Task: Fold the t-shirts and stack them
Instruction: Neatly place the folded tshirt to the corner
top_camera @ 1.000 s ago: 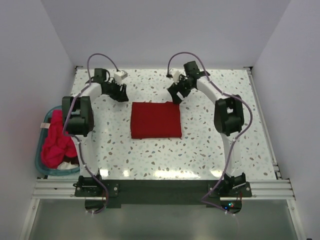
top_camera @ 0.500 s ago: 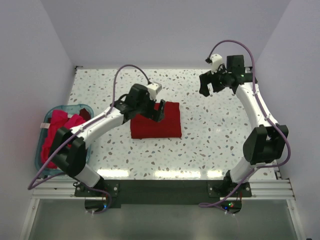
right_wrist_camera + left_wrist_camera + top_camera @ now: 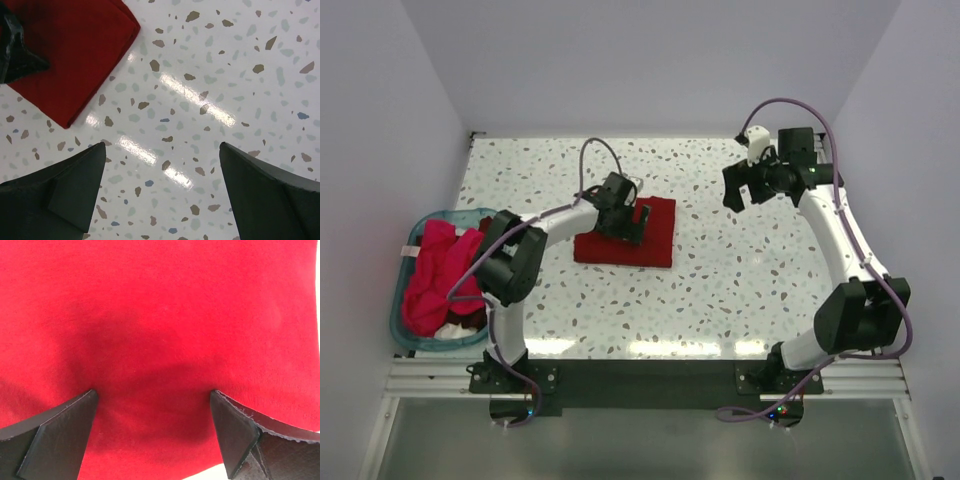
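- Since half a second ago, the left arm has drawn its elbow in toward the table centre. The left gripper (image 3: 632,225) has stayed over about the middle of the folded shirt (image 3: 657,242).
- Meanwhile the folded shirt has turned a little. Its edges now run slightly skewed to the table (image 3: 740,290) edges, where earlier they sat square.
- By contrast, the right gripper (image 3: 742,190) has hardly moved and hangs in the upper right of the overhead frame.
- Left fingers (image 3: 60,435) are spread wide with nothing between them. Deep red cloth fills the wrist view, shadowed between the tips, but actual contact cannot be confirmed.
- Right fingers (image 3: 65,200) are also spread and empty above bare speckled table, with only a corner of the folded shirt at the upper left of that view.
- Near the frame centre, the folded shirt lies directly beneath the left gripper, its slightly longer side running left to right. It is well apart from the right gripper.
- At the far left edge, the brighter pink-red shirts (image 3: 430,280) sit heaped in the teal basket (image 3: 396,305), not yet folded.
- Judging from this layout, the left arm is much the nearer one to the basket, so fetching the next shirt should fall to it.
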`<state>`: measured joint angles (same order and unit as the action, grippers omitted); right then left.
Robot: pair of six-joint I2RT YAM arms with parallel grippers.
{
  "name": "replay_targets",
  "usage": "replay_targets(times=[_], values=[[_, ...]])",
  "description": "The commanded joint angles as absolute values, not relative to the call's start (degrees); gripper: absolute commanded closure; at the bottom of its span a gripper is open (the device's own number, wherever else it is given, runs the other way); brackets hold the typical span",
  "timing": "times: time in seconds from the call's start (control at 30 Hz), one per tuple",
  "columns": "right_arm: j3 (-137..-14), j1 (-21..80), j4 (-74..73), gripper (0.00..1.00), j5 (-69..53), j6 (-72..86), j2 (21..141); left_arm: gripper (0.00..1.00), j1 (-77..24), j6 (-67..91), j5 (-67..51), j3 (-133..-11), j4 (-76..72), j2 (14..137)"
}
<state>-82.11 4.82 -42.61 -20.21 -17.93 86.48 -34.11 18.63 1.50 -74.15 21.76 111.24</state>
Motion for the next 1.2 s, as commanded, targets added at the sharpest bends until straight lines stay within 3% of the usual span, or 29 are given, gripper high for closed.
replay_targets(times=[0.0, 0.2, 0.53, 0.97, 1.17], values=[[-82.62, 4.83, -41.57, 0.01, -18.55, -17.05, 85.25, 0.0, -23.42, 11.71, 2.56, -77.42, 27.41, 116.27], [-84.55, 4.83, -41.05, 0.01, -18.02, -17.31, 87.36, 0.0, -10.21, -2.26, -0.53, -92.88, 35.76, 125.39], [-87.1, 4.75, -40.96, 0.01, -17.4, -18.37, 90.88, 0.0, 3.69, -9.05, 3.16, -121.45, 42.8, 143.17], [-89.65, 4.75, -41.84, 0.01, -18.02, -20.13, 93.51, 0.0, 10.54, -16.25, 6.16, -129.72, 40.17, 151.16], [-90.88, 4.75, -42.63, 0.01, -19.07, -20.66, 94.39, 0.0, 10.81, -21.96, 5.89, -125.87, 34.82, 147.67]])
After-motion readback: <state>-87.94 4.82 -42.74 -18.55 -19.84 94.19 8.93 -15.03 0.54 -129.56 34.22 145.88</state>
